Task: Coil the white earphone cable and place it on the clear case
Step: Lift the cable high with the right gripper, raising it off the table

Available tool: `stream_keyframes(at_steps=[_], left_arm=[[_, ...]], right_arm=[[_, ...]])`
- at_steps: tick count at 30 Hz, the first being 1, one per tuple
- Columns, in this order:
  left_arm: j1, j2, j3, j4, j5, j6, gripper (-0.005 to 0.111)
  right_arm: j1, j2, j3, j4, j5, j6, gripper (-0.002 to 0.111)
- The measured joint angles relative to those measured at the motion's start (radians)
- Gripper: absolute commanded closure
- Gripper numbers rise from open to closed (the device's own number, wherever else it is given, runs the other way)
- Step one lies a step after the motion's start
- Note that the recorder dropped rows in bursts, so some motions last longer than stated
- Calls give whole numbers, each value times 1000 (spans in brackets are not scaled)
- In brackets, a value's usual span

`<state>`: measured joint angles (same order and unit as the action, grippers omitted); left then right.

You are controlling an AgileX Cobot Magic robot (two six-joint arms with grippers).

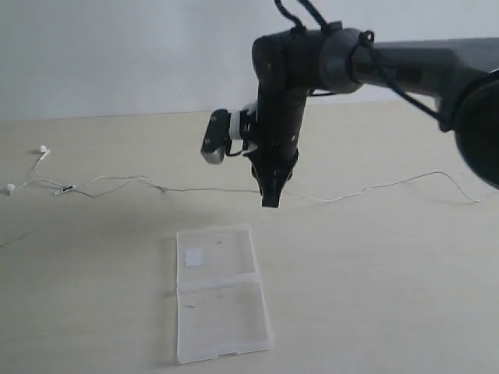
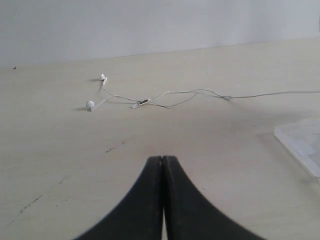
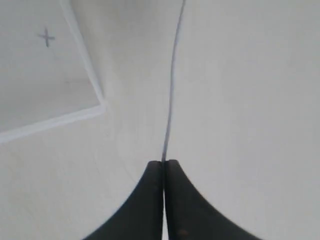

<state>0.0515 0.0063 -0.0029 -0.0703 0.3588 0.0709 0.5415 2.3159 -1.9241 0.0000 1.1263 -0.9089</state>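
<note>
Beyond clear case (image 1: 226, 312) edge, white earphone cable (image 1: 195, 189)

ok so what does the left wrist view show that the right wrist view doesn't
Only the left wrist view: two small white earbuds and the inline remote, with the shut left gripper apart from them. Only the right wrist view: the shut right gripper with the thin white earphone cable running into its tips, and a cross mark on the flat clear plastic case. Both: that cable, part of the case, the pale tabletop.
</note>
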Motion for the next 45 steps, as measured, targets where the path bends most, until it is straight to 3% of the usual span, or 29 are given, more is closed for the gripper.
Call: stream_keyframes(at_steps=[11, 21, 25, 31, 40, 45], left_arm=[[0, 0, 0, 0, 0, 0, 107], [0, 0, 0, 0, 0, 0, 107], [0, 0, 0, 0, 0, 0, 107], [0, 0, 0, 26, 0, 37, 107], [0, 0, 0, 55, 5, 53, 107], [0, 0, 0, 19, -100, 53, 107]], right_arm=[[0, -194, 0, 27, -49, 153, 108], [0, -393, 0, 500, -145, 213, 108], [0, -497, 0, 608, -249, 200, 108], [0, -626, 0, 638, -348, 134, 108], [0, -673, 0, 567, -357, 90, 108], [0, -673, 0, 546, -357, 90, 108]])
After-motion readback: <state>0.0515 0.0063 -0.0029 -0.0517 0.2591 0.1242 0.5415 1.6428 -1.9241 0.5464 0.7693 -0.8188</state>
